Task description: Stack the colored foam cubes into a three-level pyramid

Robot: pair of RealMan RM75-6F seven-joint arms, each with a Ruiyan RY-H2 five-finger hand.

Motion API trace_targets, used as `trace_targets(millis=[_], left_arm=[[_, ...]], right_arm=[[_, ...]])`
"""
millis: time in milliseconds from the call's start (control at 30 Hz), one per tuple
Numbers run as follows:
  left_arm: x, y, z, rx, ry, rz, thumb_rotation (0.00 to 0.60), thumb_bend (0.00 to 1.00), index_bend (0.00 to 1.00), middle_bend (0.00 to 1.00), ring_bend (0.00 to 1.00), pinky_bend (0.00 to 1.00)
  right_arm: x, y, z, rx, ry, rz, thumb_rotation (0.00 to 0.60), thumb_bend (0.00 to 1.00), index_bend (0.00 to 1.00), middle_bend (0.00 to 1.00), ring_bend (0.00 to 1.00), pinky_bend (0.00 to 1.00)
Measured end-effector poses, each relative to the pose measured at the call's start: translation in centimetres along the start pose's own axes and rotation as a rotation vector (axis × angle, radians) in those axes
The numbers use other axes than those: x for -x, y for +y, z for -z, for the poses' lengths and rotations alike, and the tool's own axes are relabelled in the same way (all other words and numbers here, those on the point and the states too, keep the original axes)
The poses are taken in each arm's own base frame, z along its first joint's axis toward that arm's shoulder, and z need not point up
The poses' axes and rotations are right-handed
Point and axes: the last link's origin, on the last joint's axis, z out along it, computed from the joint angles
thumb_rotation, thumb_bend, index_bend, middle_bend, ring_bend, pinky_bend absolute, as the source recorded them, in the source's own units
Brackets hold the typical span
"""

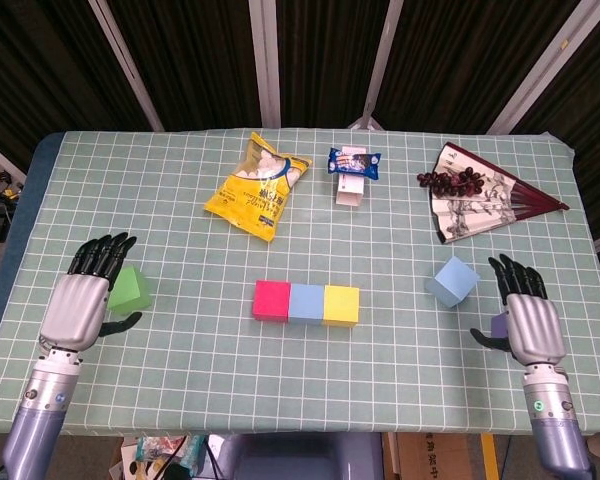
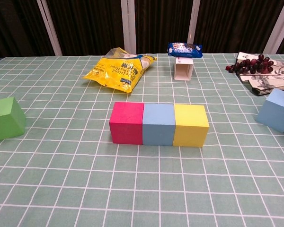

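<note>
Both robot hands hover well above the near part of the worktop, seen only from the head view. On the left side, the left robot hand has its fingers spread and holds nothing; its fingertips are higher than the green cube, and the thumb does not touch it. On the right side, the right robot hand is also spread and empty. A small purple cube shows between its thumb and palm, mostly hidden. The tilted light blue cube stands near this hand, a little to its left.

At the middle of the worktop three cubes stand in one row and touch each other: the red cube, the blue cube and the yellow cube. Nothing is on top of them.

Farther back lie a yellow snack bag, a blue packet on a small white box, and a folding fan with dark grapes on it.
</note>
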Motion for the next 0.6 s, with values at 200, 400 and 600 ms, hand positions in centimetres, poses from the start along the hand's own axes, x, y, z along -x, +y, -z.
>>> trace_targets(millis=[200,400,600], left_arm=[[-0.5,0.0,0.1,0.006,0.038,0.008,0.600,0.01,0.00,0.04,0.07,0.08],[-0.7,0.0,0.2,0.003,0.045,0.003,0.600,0.01,0.00,0.05,0.07,0.08],[-0.8,-0.1,0.2,0.004,0.047,-0.003,0.600,0.01,0.00,0.05,0.07,0.08]], right_arm=[[0.5,0.7,-0.9,0.041,-0.073,0.035,0.600,0.16,0.00,0.00,0.00,0.00],[0.6,1.1,-2.5,0.071,-0.089,0.053,0.600,0.16,0.00,0.00,0.00,0.00],[1.2,1.3,-3.9,0.073,-0.115,0.077,0.600,0.16,0.00,0.02,0.00,0.00]])
